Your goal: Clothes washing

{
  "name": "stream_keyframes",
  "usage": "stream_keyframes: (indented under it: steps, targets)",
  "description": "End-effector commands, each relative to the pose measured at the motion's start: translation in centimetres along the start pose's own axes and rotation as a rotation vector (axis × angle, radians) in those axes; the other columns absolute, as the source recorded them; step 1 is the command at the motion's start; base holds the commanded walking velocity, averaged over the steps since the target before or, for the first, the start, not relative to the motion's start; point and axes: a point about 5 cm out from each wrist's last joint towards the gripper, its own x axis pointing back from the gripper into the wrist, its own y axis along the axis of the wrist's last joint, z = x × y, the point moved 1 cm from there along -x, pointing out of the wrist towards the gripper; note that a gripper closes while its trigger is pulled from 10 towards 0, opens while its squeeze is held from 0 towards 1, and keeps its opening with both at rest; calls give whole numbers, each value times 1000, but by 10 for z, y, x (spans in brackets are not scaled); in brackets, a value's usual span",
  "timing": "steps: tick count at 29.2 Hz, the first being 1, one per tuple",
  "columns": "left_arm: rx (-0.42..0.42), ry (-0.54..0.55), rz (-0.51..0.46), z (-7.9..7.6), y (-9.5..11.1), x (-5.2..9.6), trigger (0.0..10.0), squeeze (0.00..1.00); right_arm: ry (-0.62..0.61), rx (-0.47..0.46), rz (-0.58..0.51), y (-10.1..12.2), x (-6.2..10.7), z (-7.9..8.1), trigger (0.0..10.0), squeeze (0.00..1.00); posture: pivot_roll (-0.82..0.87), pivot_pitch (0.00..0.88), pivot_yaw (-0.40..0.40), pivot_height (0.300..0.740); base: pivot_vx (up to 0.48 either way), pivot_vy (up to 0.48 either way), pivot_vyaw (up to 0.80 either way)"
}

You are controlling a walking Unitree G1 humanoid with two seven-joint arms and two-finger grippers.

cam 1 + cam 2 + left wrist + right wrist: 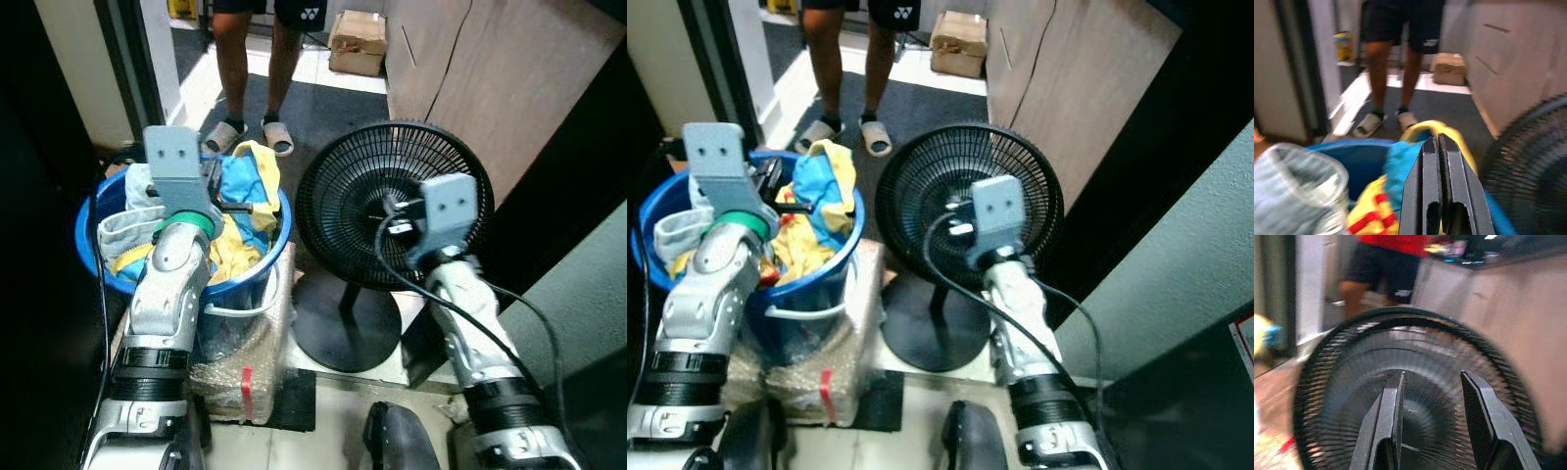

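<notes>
A blue basin (pixel 86 240) at my left holds a heap of clothes: a blue garment (pixel 245 186), yellow cloth (pixel 233 253) and a grey piece (pixel 120 231). My left gripper (pixel 1440 139) hovers over the heap with its two black fingers (pixel 247 207) pressed together and no cloth seen between them. My right gripper (pixel 1432 374) is open, its fingers spread in front of the grille of a black standing fan (pixel 338 211) to the right of the basin.
The basin rests on a bubble-wrapped package (pixel 245 357). A person's legs (pixel 250 69) in slippers stand just beyond the basin. A cardboard box (pixel 358 41) lies farther back. Wooden cabinets (pixel 490 78) line the right side, a door frame (pixel 127 59) the left.
</notes>
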Motion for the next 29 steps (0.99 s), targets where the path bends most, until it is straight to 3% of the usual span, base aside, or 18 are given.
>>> stream_keyframes:
  steps: [1, 7, 11, 18, 29]
  targets:
    - [-1, -51, 19, -11, -7, 3, 10000, 0, -32, -32, -11, 5, 3, -2, 10000, 0, 64, 0, 4, 480, 0, 0, 0]
    - [0, -54, 17, -10, -8, 3, 10000, 0, -23, -61, -16, 9, 3, 5, 10000, 0, 67, 0, 2, 480, 0, 0, 0]
    - [-6, 12, 17, 7, -10, 5, 10000, 0, 25, -148, -18, 14, 0, 26, 10000, 0, 87, 0, -24, 480, 0, 0, 0]
    - [-4, 38, 21, 11, -15, 10, 10000, 0, 82, -215, 11, 14, 4, 44, 10000, 0, 96, 0, -49, 480, 0, 0, 0]
    - [-5, 42, 27, 10, -18, 13, 10000, 0, 50, -180, 47, 6, 1, 38, 10000, 0, 97, 0, -54, 505, 0, 0, 0]
